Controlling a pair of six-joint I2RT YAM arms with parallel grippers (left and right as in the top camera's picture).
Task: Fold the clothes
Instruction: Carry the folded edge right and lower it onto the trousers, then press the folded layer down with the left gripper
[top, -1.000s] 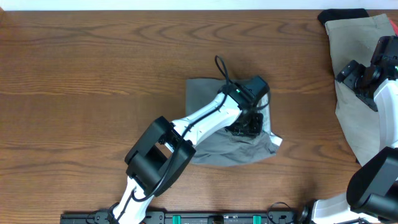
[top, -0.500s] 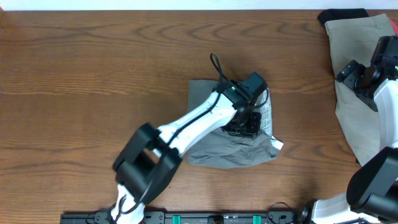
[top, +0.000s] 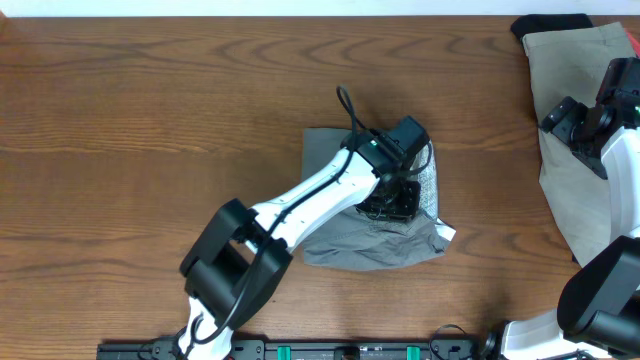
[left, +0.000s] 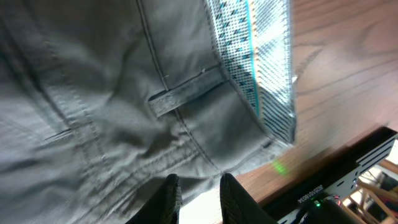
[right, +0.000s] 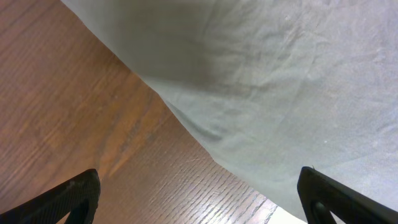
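Note:
The mid-grey shorts (top: 345, 235) lie bunched in the middle of the table, and their pale speckled waistband lining (top: 427, 188) is turned up on the right side. My left gripper (top: 396, 203) hovers above them. In the left wrist view its narrow-set fingers (left: 171, 198) hover over the grey cloth (left: 112, 93) below a belt loop (left: 186, 93). A paler beige-grey garment (top: 565, 190) lies at the right edge. My right gripper (right: 199, 208) hangs wide open over its hem (right: 261, 93), holding nothing.
A white tag (top: 447, 231) sticks out at the shorts' lower right corner. A black item (top: 550, 22) lies at the back right above the beige garment. A black rail (top: 330, 351) runs along the table's front edge. Bare wood (top: 150, 120) fills the left half.
The left arm's elbow swung left and its gripper shifted slightly toward the back. The shorts' right edge turned over, so more speckled lining shows. The right arm stayed still.

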